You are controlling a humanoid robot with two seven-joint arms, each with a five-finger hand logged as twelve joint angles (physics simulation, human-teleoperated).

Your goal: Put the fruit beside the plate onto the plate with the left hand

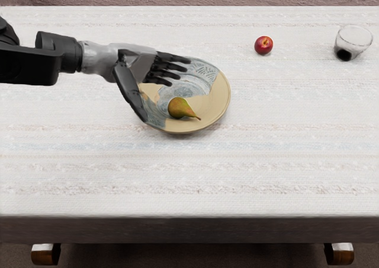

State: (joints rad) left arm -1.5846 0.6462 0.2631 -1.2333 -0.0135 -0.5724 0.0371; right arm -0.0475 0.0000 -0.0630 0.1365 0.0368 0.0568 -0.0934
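You see the left arm (35,57) come in from the table's left edge, near the far left corner, and reach toward the middle of the table (189,173). Your left hand (145,72) hovers over the left part of the plate (220,99). Its four fingers (172,66) are stretched out and slightly apart, pointing toward the right edge. The long thumb angles down along the plate's left rim toward the near edge. The hand holds nothing, and there is a clear gap between it and the fruit.

The pear (180,108) lies on its side on the plate, in the part closest to the near edge. Its stem points to the right, and its round end is just beside the thumb tip. The plate is tan with a grey-blue patterned area under the hand, and it sits a little left of the table's centre, closer to the far edge than the near one.

A red fruit (263,44) rests on the cloth near the far edge, well apart from the plate on its right. A clear glass vessel (353,42) with a dark base sits at the far right corner.
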